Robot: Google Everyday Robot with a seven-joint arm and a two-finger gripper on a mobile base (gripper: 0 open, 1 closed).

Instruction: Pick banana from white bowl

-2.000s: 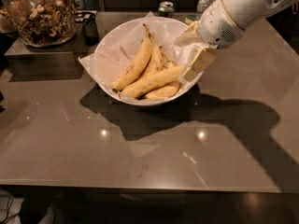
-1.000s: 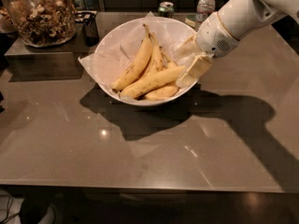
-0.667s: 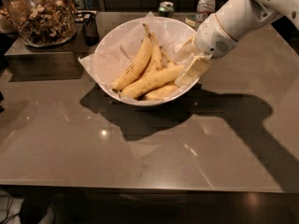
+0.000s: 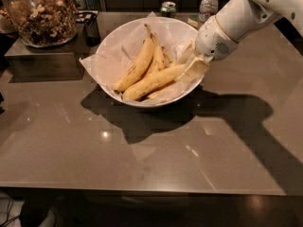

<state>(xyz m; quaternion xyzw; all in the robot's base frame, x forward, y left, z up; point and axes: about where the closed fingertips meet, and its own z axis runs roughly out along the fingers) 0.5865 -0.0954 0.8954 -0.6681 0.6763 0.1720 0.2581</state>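
Observation:
The white bowl (image 4: 106, 56), lined with crinkled white paper, stands at the back middle of the table and holds several yellow bananas. The banana (image 4: 151, 82), slim and nearly straight, lies low in the bowl and points right. A plumper, curved banana (image 4: 137, 65) lies above it, stem toward the far rim. My gripper (image 4: 191, 65) reaches in over the bowl's right rim and sits at the right end of the banana, covering its tip. The white arm (image 4: 236, 18) comes in from the upper right.
A glass jar of nuts (image 4: 40, 15) stands on a dark box (image 4: 42, 60) at the back left. A soda can (image 4: 167, 8) and a water bottle (image 4: 207, 6) stand behind the bowl. The grey table's front edge (image 4: 142, 190) runs near the bottom.
The arm's upper part has swung slightly down and to the right. The gripper stays at the bowl's right rim by the banana's end. The bananas have not moved.

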